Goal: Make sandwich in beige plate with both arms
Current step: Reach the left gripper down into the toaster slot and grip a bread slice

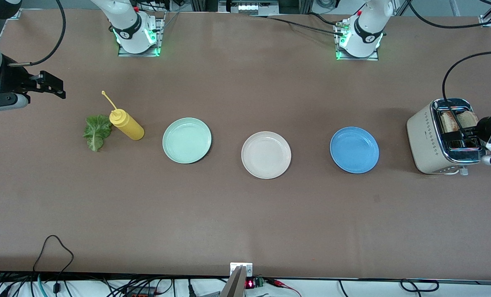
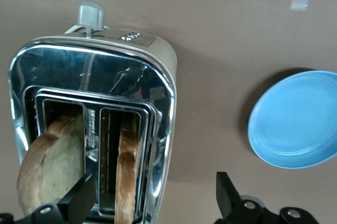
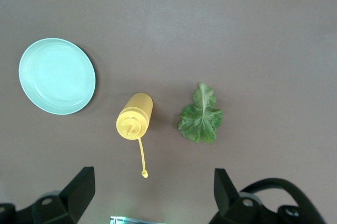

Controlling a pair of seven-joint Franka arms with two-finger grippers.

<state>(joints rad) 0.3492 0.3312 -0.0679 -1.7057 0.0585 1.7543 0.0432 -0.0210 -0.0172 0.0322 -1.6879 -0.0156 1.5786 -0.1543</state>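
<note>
The beige plate [image 1: 266, 154] sits bare at the middle of the table. Two bread slices [image 1: 449, 121] [image 1: 467, 119] stand in the slots of a cream toaster [image 1: 429, 140] at the left arm's end. My left gripper [image 1: 468, 133] [image 2: 155, 192] hangs open over the toaster. One slice [image 2: 126, 171] stands on edge below the gap between its fingers, and the other slice [image 2: 52, 166] is beside it. A green lettuce leaf [image 1: 97, 132] [image 3: 200, 116] lies flat at the right arm's end. My right gripper [image 1: 57, 86] [image 3: 154, 183] is open and holds nothing, in the air over the table beside the leaf.
A yellow squeeze bottle [image 1: 126, 124] [image 3: 134, 115] lies beside the leaf. A mint-green plate [image 1: 187, 140] [image 3: 57, 75] lies between the bottle and the beige plate. A blue plate [image 1: 354, 149] [image 2: 297, 119] lies between the beige plate and the toaster.
</note>
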